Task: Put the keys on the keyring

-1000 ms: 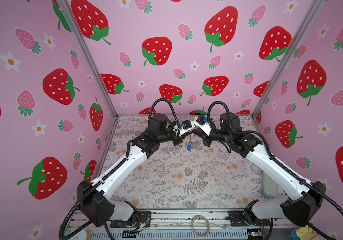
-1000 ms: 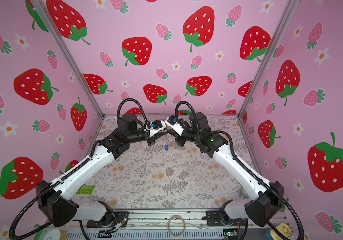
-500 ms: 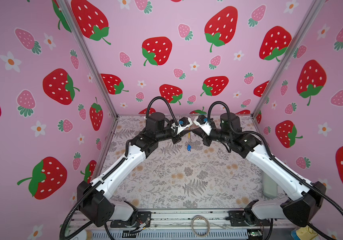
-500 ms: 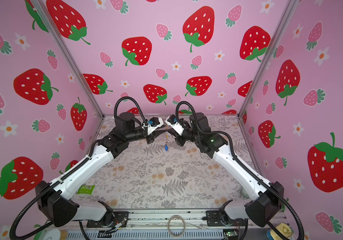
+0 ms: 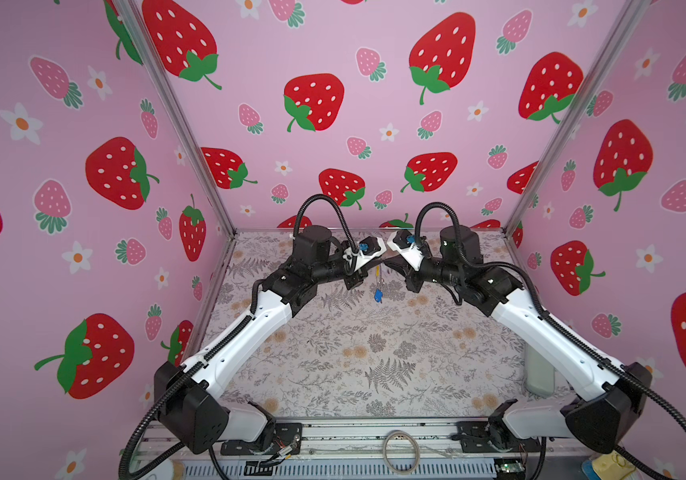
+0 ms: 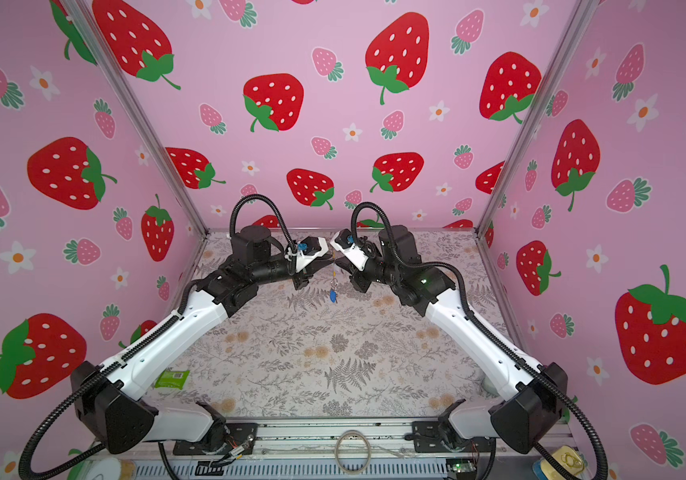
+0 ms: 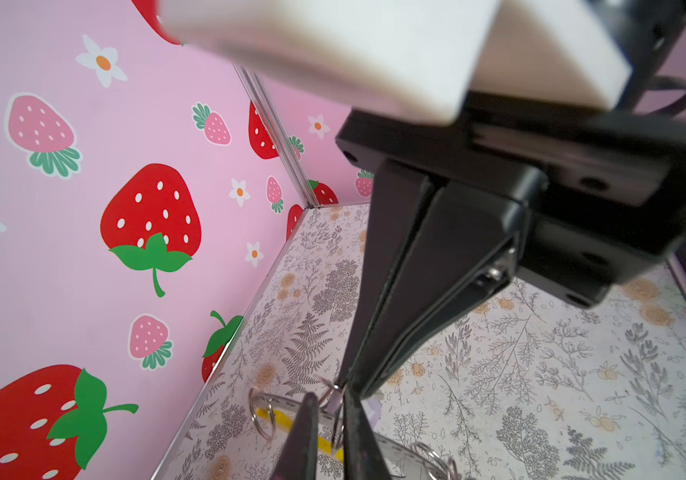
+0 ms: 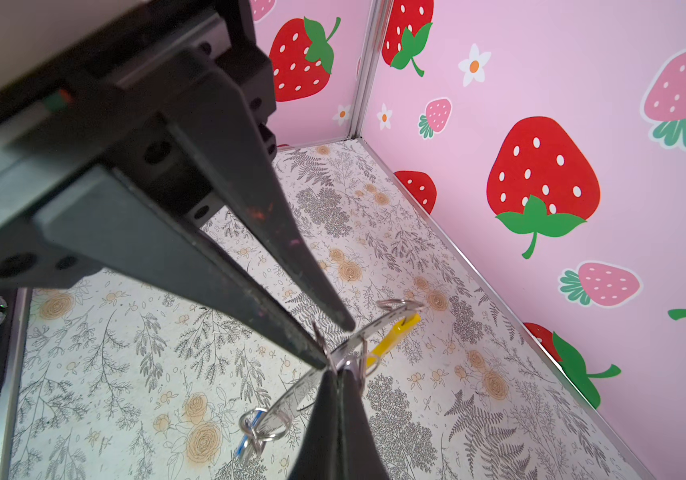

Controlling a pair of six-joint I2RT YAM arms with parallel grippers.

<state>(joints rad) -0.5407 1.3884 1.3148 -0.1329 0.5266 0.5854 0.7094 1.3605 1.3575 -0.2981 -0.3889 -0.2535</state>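
Observation:
The keyring (image 8: 374,328), a thin grey band with a yellow section, hangs above the table's back between both grippers, and in both top views only the yellow part (image 5: 378,272) shows clearly. The blue-tagged key (image 5: 378,295) dangles from a small loop (image 8: 266,430) on it. My left gripper (image 7: 330,399) has its jaws a narrow gap apart, closed around another small loop on the band. My right gripper (image 8: 335,374) is shut, with the lilac-tagged key (image 7: 372,409) at its tips, touching that loop. In the top views the left gripper (image 5: 372,266) and the right gripper (image 5: 389,266) almost meet.
A plain pale hoop (image 5: 401,451) lies on the front rail. There is a green packet (image 6: 171,378) under the left arm and a white object (image 5: 539,374) by the right wall. Pink walls close in three sides of the floral table (image 5: 354,353).
My left gripper has shifted slightly and its jaws have narrowed around the loop. The right gripper and the hanging keyring stay where they were.

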